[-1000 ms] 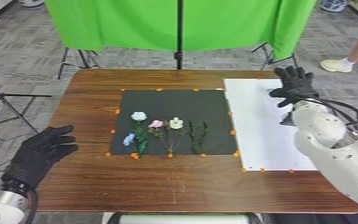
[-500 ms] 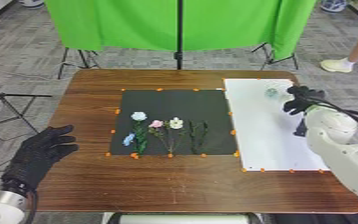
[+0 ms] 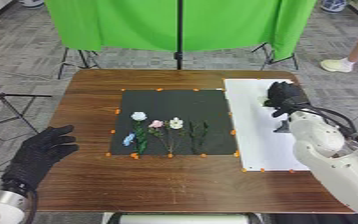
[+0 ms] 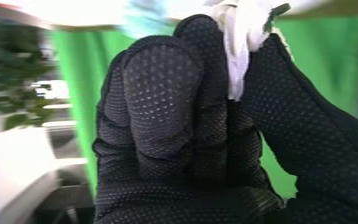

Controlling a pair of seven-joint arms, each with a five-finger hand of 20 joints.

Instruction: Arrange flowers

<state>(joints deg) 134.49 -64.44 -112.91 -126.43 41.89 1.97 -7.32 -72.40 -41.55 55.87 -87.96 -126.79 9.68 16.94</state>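
At the fingertips of the right hand [image 4: 162, 115], pinching a white flower [image 4: 237, 47], go lightly to spare the petals; bring it over the black mat next to the other flowers, lower slowly, then let go

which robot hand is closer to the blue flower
Left. The left robot hand is left of the blue flower; the right robot hand is farther off, over the white sheet.

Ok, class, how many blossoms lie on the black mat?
4: a white blossom at left, a blue blossom lower down, then a pink blossom and a cream blossom farther right.
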